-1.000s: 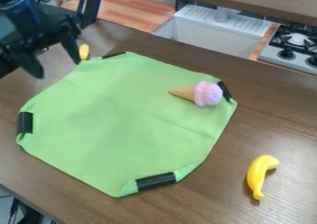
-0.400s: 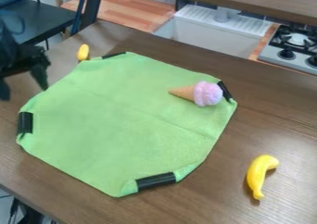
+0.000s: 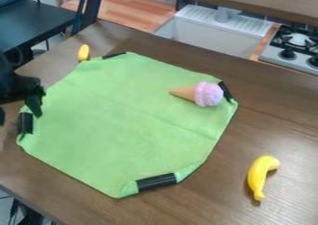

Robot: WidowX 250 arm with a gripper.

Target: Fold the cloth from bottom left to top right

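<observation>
Brown tabletop, green cloth (direction, long axis unclear), jaws spread wide, empty.

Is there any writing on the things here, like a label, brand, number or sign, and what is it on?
There is no word, label, number or sign that I can read.
Green cloth: no writing visible, nor on its black corner strips.
Toy ice cream cone and banana: none visible.
Stove: any marks by its knobs would be too small to read.
</observation>
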